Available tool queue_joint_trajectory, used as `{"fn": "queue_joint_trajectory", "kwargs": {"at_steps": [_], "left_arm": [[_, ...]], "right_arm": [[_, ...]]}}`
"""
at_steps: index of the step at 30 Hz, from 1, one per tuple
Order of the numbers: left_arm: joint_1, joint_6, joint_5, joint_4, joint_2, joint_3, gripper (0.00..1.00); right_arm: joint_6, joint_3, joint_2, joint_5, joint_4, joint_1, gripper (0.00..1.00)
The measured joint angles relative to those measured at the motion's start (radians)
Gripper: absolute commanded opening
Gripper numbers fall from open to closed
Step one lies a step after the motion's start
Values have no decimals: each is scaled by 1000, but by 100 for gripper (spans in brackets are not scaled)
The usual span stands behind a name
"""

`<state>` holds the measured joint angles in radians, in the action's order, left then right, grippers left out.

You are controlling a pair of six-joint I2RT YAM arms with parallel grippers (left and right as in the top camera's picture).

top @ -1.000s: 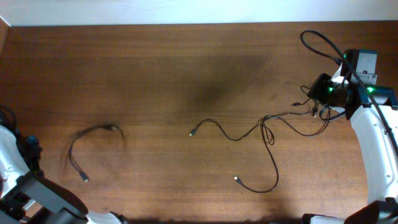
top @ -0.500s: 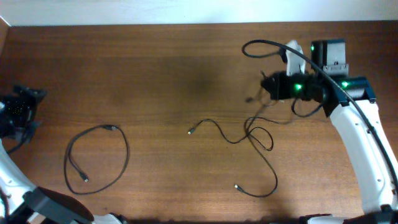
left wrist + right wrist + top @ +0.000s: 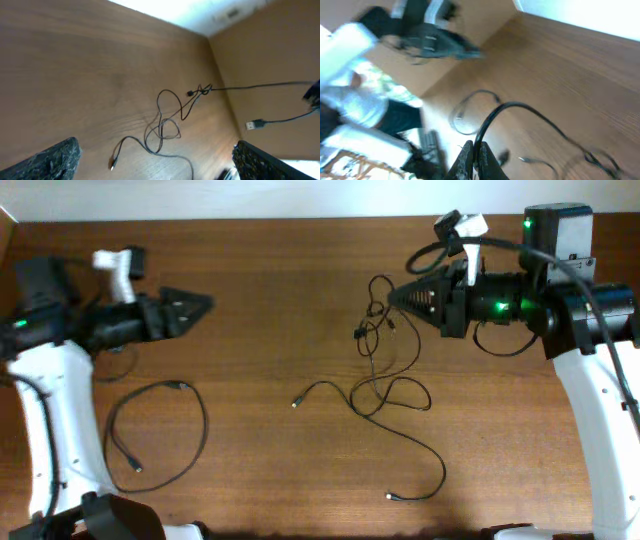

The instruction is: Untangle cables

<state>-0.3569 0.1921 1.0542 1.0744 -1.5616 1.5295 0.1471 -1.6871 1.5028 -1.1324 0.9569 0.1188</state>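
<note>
Right claw (image 3: 393, 296), clenched on the tangle (image 3: 362, 332), holds one strand up over the middle of the table's (image 3: 270, 260) far half. Left claw (image 3: 203, 303) hangs released above the table's left part. A loose cable (image 3: 181, 385) loops by the left edge, with open wood between.

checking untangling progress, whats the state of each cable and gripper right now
tangled cables: knotted, one end lifted, the rest lying on the table
loose cable: separate, lying in a loop on the table
left gripper: open, empty, above the table
right gripper: shut on the tangled cables
</note>
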Motion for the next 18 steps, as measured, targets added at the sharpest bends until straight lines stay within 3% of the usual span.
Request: {"fn": "queue_joint_trajectory", "kwargs": {"at_steps": [4, 8, 13, 18], "left_arm": [[136, 11, -30, -121, 0, 0, 99], [330, 18, -176, -270, 0, 0, 99], [546, 21, -347, -356, -16, 0, 99], [655, 23, -410, -412, -66, 0, 99]], "right_arm": [[40, 0, 0, -118, 2, 2, 4], [37, 0, 0, -187, 1, 10, 4], [17, 0, 0, -253, 1, 10, 4], [-15, 0, 0, -265, 1, 10, 4]]}}
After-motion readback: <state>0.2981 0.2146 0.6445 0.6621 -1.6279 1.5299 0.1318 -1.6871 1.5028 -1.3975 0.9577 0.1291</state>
